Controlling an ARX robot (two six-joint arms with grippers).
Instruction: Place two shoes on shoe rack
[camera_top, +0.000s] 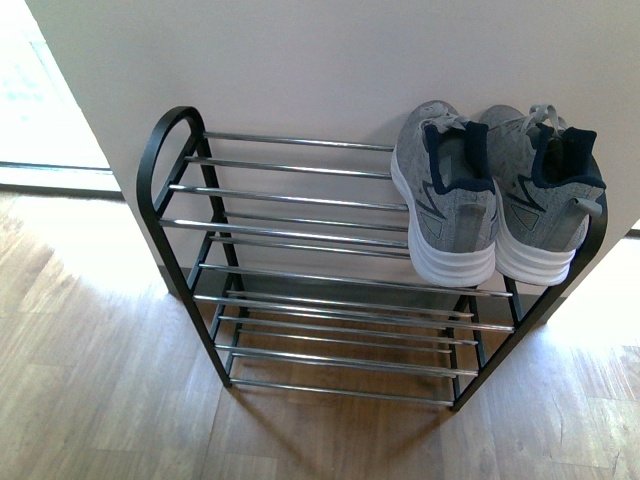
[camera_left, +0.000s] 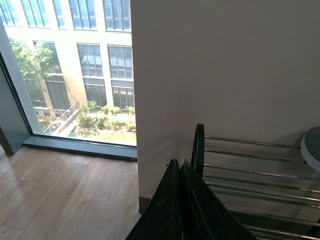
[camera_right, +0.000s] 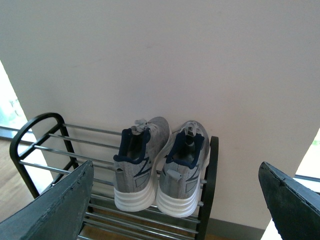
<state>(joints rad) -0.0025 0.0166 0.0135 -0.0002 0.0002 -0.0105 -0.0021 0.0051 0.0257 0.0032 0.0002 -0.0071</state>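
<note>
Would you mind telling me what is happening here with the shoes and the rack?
Nothing is being held at this moment. One grey sneaker and the other sneaker stand side by side on the top tier of the shoe rack, at its right end by the wall, heels towards the robot. The right gripper is open and empty, facing them. The left gripper is shut on nothing, near the rack's left end. The placing looks done.

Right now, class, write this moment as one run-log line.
shoes: both on shoe rack top tier, right end; left gripper: shut; right gripper: open
</note>
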